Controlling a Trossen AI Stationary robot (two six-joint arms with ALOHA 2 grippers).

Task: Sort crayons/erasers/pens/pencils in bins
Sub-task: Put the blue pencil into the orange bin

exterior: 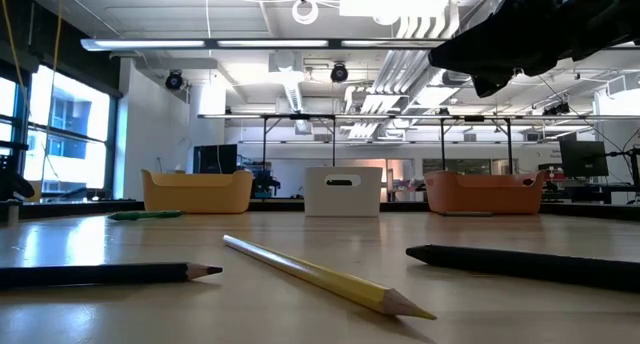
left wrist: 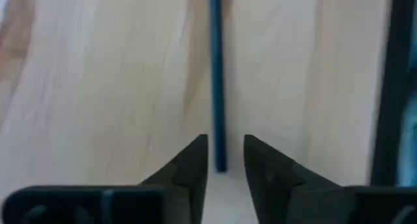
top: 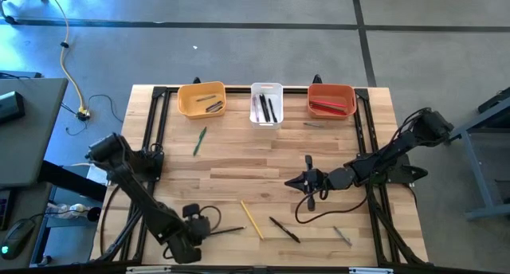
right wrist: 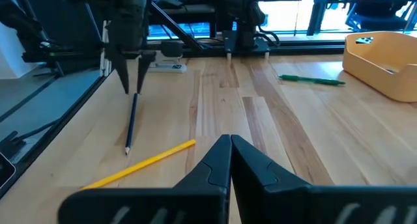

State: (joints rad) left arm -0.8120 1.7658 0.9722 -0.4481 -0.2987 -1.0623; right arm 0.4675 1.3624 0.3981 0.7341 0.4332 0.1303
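The right arm's own two dark fingers [right wrist: 229, 160] are seen pressed together at the lower edge, above the light wooden tabletop [right wrist: 280, 129]. Just beyond them, a thin yellow pencil [right wrist: 140, 163] lies flat on the wood. Farther off, the left gripper [right wrist: 132, 81] is pointed downward, its tips at the upper end of a slim dark pencil [right wrist: 131, 124] lying on the table. A green pen [right wrist: 311, 80] lies near a yellow-orange plastic bin [right wrist: 384, 64].
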